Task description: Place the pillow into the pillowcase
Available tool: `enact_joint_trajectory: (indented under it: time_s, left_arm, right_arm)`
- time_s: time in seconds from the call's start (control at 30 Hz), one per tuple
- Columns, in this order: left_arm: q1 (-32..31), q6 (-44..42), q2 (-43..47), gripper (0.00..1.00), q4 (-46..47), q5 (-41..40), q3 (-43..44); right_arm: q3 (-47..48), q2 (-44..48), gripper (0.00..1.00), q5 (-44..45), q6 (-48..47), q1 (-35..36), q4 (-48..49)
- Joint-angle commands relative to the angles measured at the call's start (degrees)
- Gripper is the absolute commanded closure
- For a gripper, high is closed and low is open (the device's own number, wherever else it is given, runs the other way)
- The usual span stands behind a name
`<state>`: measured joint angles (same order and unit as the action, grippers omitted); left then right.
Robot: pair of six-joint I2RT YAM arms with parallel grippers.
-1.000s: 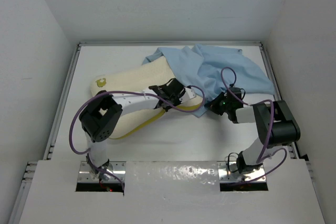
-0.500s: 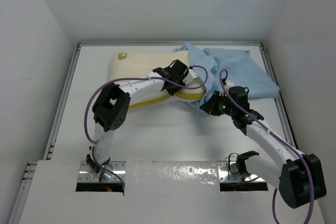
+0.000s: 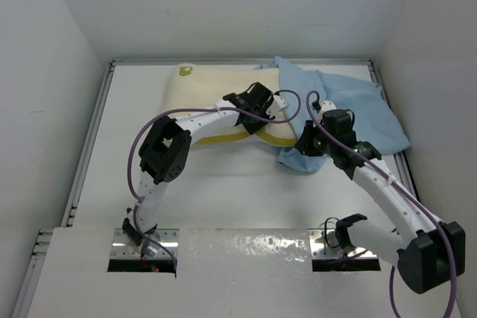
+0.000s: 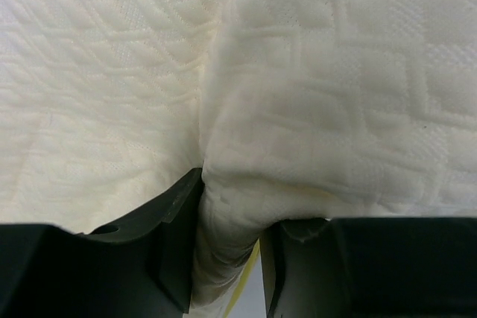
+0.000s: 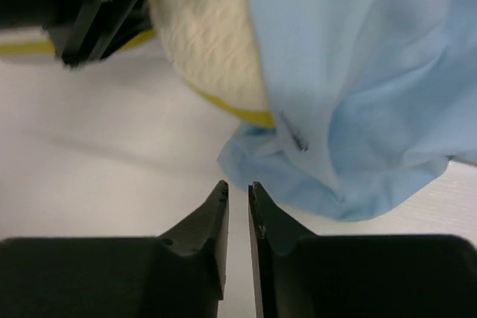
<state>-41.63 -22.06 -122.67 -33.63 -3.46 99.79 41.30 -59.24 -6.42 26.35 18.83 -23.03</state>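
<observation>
The pillow (image 3: 209,91) lies across the far side of the table (image 3: 223,191), emblem corner at far left. On its right half sits the left gripper (image 4: 231,258) — jaws narrow, pinching a raised fold of the cream cover. The right gripper (image 5: 237,191) hangs just beside the cloth's near edge — jaws a slit apart, empty. The blue pillowcase (image 3: 358,102) drapes over the pillow's right end.

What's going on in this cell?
The left tool pinches a fold of the pillow, whose right end sits inside the light blue pillowcase. The right tool is off the cloth, jaws slightly apart and empty, just short of its bunched edge. Most of the pillow is uncovered.
</observation>
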Motion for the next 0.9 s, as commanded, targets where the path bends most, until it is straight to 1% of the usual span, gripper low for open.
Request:
enact_joint_trajectory:
  time_s: [0.0,0.03,0.07,0.13,0.2,0.23,0.27,0.3,0.33,0.37,0.4,0.43,0.47,0.5,0.53,0.63,0.73,0.8,0.83,0.87]
  left_arm:
    - [0.3,2.9,2.7,0.69,-0.5,3.1,-1.1]
    - [0.3,3.1,2.7,0.69,-0.2,3.2,-1.2]
    - [0.3,3.1,2.7,0.7,0.1,3.2,-1.2]
    - [0.2,3.3,2.8,0.74,0.1,3.2,-1.3]
    - [0.3,2.8,3.0,0.8,0.1,4.8,-1.2]
    - [0.3,2.6,3.0,0.81,-0.1,5.0,-1.3]
    - [0.3,2.3,2.9,0.82,-0.3,5.0,-1.3]
    - [0.3,2.2,2.9,0.86,-0.5,5.0,-1.3]
    - [0.3,2.1,3.0,0.87,-0.5,4.8,-1.5]
    - [0.3,2.2,3.0,0.89,-0.6,4.6,-1.5]
    - [0.2,2.2,3.1,0.94,-0.7,4.5,-1.4]
    - [0.4,2.4,3.1,0.97,-0.9,4.6,-1.1]
    - [0.5,3.1,3.2,1.0,-1.1,4.5,-0.7]
    - [0.9,3.4,3.1,1.0,-1.4,4.4,-0.2]
    - [1.2,3.9,3.1,1.0,-1.5,4.1,0.9]
    - [2.9,5.4,2.5,1.0,-2.0,0.8,2.4]
    - [4.4,6.0,1.3,1.0,-2.6,-2.1,3.7]
    - [4.6,6.0,0.1,1.0,-3.5,-2.3,5.2]
    - [4.6,5.9,-0.1,1.0,-4.2,-1.5,5.7]
    - [4.6,6.1,0.0,1.0,-4.3,1.2,6.1]
  right_arm:
    - [0.8,-2.4,0.85,10.5,2.1,-0.2,7.0]
    - [-0.2,-3.2,0.78,11.1,2.0,-0.2,9.1]
    - [-0.4,-4.3,0.57,11.5,1.9,-0.2,12.1]
    - [-0.5,-7.5,0.51,12.5,1.3,-0.3,14.1]
    - [-0.7,-9.7,0.49,14.0,1.1,-0.2,16.9]
    - [-0.9,-10.4,0.49,14.7,0.9,-0.3,17.7]
    - [-0.9,-11.2,0.5,15.3,0.6,-0.2,19.1]
    - [-0.7,-12.1,0.54,15.6,0.4,-0.1,19.5]
    - [-0.1,-14.0,0.6,15.4,0.0,-0.2,19.6]
    - [0.4,-14.7,0.7,14.7,-0.8,-0.2,19.8]
    - [0.8,-15.4,0.95,14.0,-1.0,-0.2,19.7]
    - [1.8,-16.0,1.0,12.2,-1.2,0.0,18.9]
    - [2.6,-15.9,1.0,11.0,-1.6,0.2,18.2]
    - [3.4,-15.5,1.0,10.5,-1.8,0.9,17.0]
    - [5.8,-14.9,1.0,10.9,-2.5,3.5,15.3]
    - [11.4,-11.3,1.0,19.9,-4.8,10.3,6.4]
    - [15.0,-9.2,1.0,19.9,-3.4,14.2,3.0]
    - [15.8,-10.4,1.0,17.5,-1.9,15.5,2.9]
    - [15.0,-10.9,1.0,15.1,0.3,15.6,6.5]
    - [13.6,-12.0,1.0,10.2,1.6,15.5,9.6]
